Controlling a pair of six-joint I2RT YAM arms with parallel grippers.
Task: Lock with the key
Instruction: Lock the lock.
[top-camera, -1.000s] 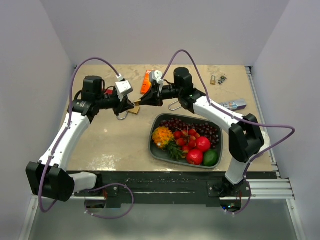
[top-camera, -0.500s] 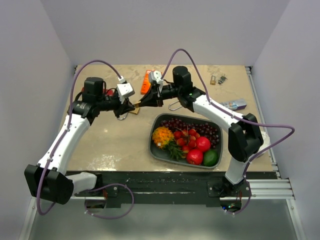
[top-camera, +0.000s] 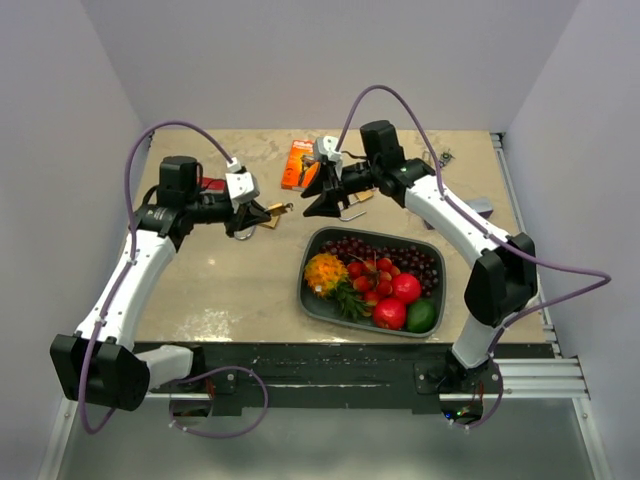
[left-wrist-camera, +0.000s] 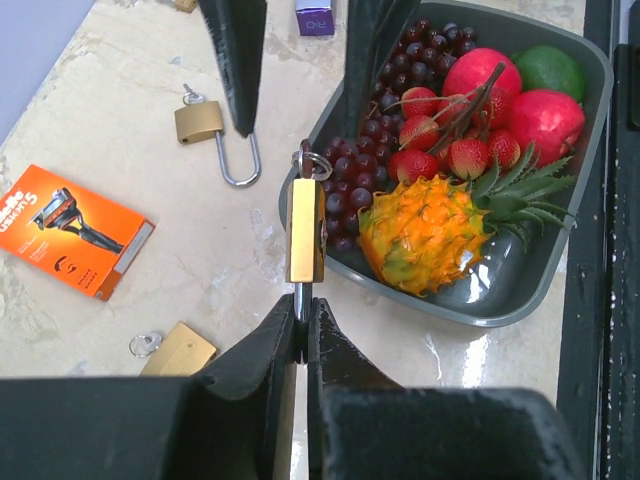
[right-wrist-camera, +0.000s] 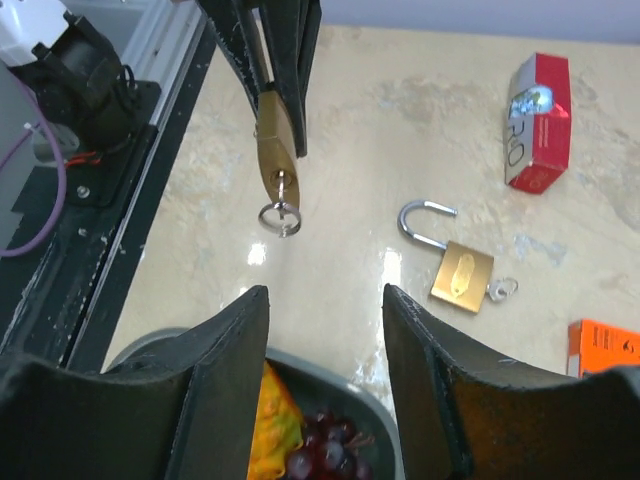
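A brass padlock (left-wrist-camera: 306, 230) hangs in the air, and my left gripper (left-wrist-camera: 301, 325) is shut on its steel shackle. A key with a ring (left-wrist-camera: 312, 163) sticks out of the lock's far end. In the right wrist view the same padlock (right-wrist-camera: 272, 150) and key ring (right-wrist-camera: 279, 217) hang ahead of my right gripper (right-wrist-camera: 325, 300), which is open, holds nothing and stands clear of the key. From above, the held padlock (top-camera: 272, 212) lies between the left gripper (top-camera: 258, 213) and the right gripper (top-camera: 318, 195).
A grey tray (top-camera: 310, 300) of fruit sits right of centre. An open padlock (left-wrist-camera: 205, 122) lies under the right gripper and another padlock (right-wrist-camera: 460, 275) lies beneath the left one. An orange razor box (top-camera: 298, 163), a red box (right-wrist-camera: 538, 120) and small locks (top-camera: 435, 158) lie at the back.
My right gripper has let go of the key, opened and drawn back to the right. The left gripper keeps the padlock and has shifted slightly left.
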